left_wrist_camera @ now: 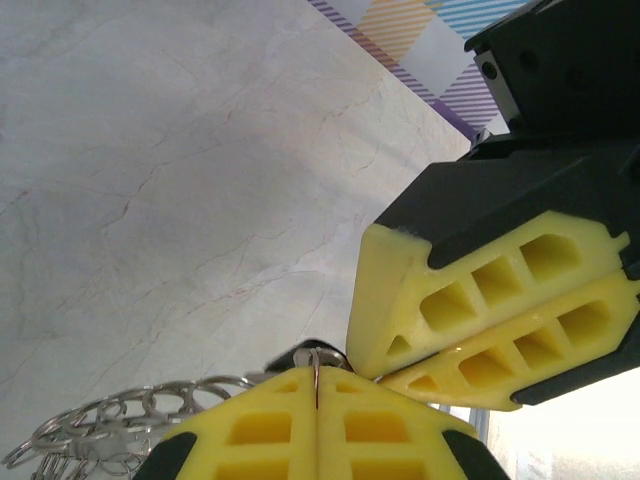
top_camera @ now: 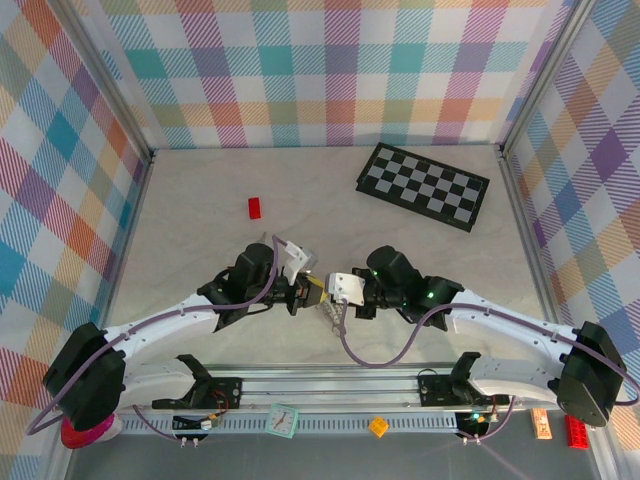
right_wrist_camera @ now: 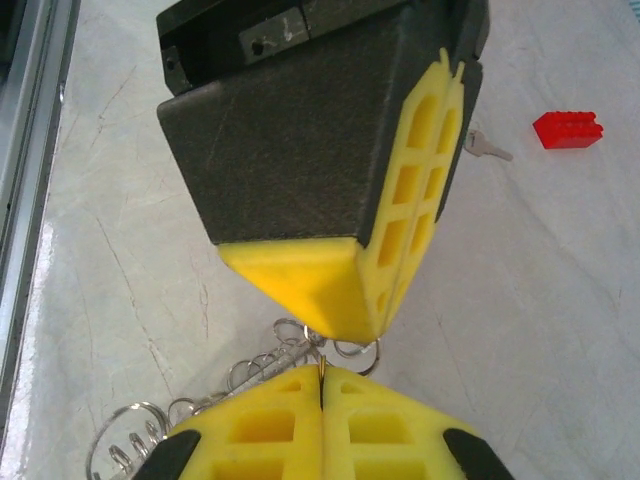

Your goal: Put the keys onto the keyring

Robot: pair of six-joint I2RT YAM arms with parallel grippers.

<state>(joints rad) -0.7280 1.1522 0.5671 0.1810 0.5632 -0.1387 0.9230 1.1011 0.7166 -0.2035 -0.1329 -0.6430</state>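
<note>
My two grippers meet tip to tip over the middle of the table, the left gripper [top_camera: 303, 292] against the right gripper [top_camera: 331, 291]. The keyring [top_camera: 328, 315] dangles just below them. In the left wrist view the left gripper [left_wrist_camera: 318, 378] is shut on a thin silver ring of the keyring [left_wrist_camera: 110, 430], with a dark piece just behind the pinch. In the right wrist view the right gripper [right_wrist_camera: 322, 375] is shut on a thin metal edge among the keyring [right_wrist_camera: 205, 405] loops. One key [right_wrist_camera: 487, 147] lies on the table, its head hidden behind the left gripper [right_wrist_camera: 375, 328].
A small red brick [top_camera: 254, 207] lies left of centre on the table, next to the loose key. The black-and-white chequered board [top_camera: 425, 183] rests at the back right. Plaid walls close three sides, and a metal rail [top_camera: 330, 385] runs along the near edge.
</note>
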